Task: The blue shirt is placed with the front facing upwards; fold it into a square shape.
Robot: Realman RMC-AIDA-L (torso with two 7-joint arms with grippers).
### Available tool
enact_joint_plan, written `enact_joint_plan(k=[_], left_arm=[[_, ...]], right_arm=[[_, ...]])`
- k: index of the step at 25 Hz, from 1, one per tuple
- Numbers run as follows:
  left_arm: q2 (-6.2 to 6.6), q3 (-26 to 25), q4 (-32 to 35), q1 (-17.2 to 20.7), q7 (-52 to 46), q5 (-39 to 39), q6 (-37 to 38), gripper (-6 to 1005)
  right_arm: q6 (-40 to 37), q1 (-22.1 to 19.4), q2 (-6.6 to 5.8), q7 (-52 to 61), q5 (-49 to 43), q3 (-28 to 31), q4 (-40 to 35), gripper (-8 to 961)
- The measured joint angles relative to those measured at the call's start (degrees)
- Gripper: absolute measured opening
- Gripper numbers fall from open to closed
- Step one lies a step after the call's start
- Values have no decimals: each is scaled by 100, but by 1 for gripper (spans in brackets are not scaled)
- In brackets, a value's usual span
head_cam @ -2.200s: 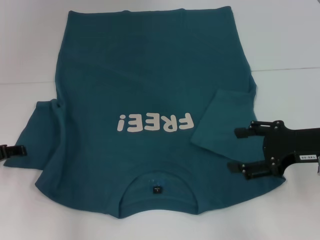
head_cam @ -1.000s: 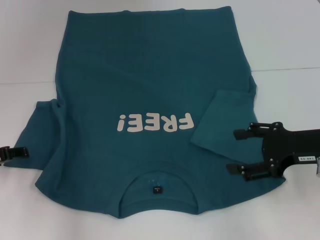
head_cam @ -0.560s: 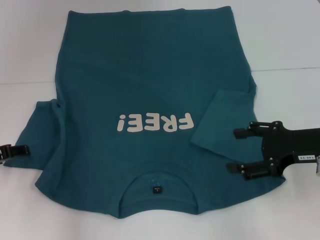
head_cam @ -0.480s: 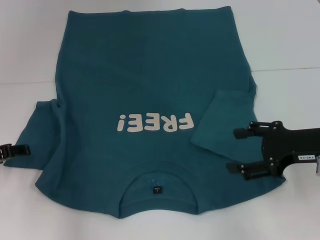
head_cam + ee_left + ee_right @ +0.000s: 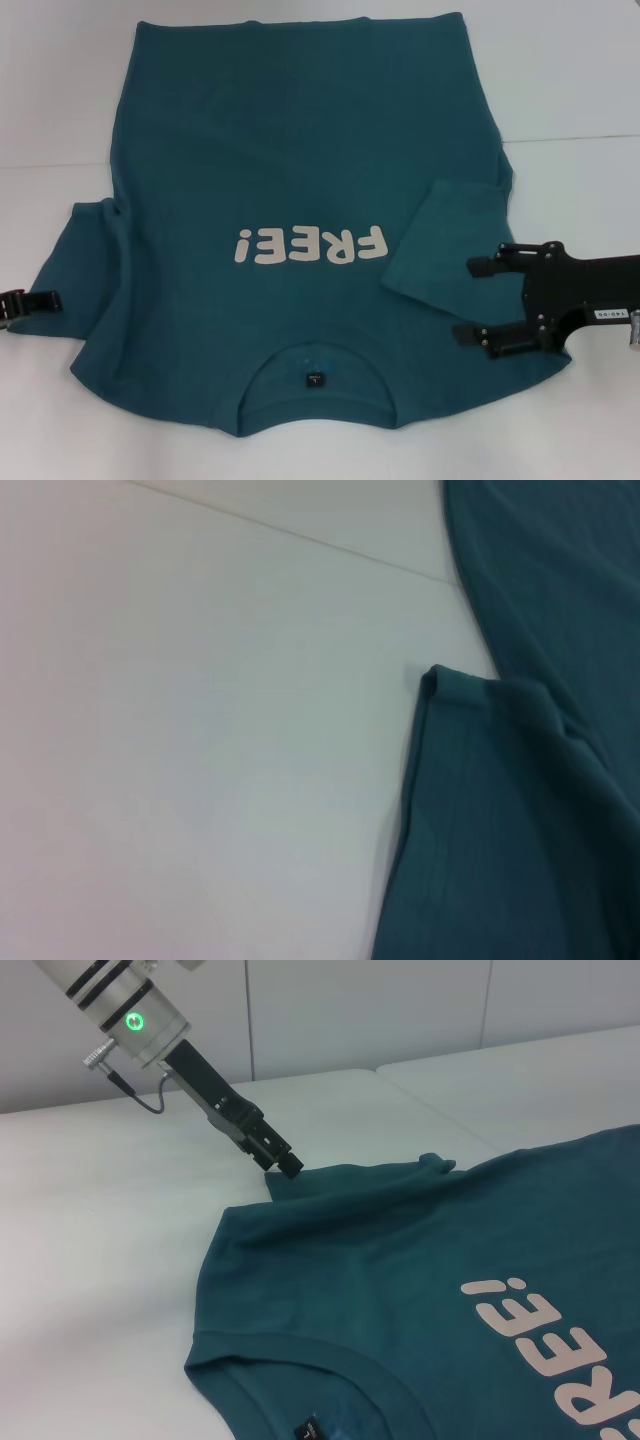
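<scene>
A plain white surface (image 5: 570, 80) fills the scene, crossed by one thin seam line, with pale wall panels behind it in the right wrist view. At the far left edge, the black left pincer (image 5: 38, 300) sits low on the surface with its tip right at the hem of the shirt's left sleeve; whether it is released or clenched cannot be told. In the middle lies the large dark teal-blue short-sleeved cotton shirt (image 5: 300, 160), spread flat and front up, its round ribbed collar (image 5: 314, 352) with a small dark neck label (image 5: 314, 379) nearest the robot. The cream "FREE!" print (image 5: 310, 245) reads upside down from the head camera. The shirt's right sleeve (image 5: 445, 250) is folded inward onto the body. At the right, the black right pincer (image 5: 472, 300) hovers over that side of the shirt, its two fingers (image 5: 487, 266) spread apart and holding nothing.
</scene>
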Motion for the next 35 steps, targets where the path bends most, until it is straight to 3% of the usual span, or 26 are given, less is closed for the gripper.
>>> enact_joint_plan(k=[35], left_arm=[[17, 0, -58, -18, 0, -19, -36, 840]], right_arm=[[0, 33, 38, 25, -129, 0, -13, 924]])
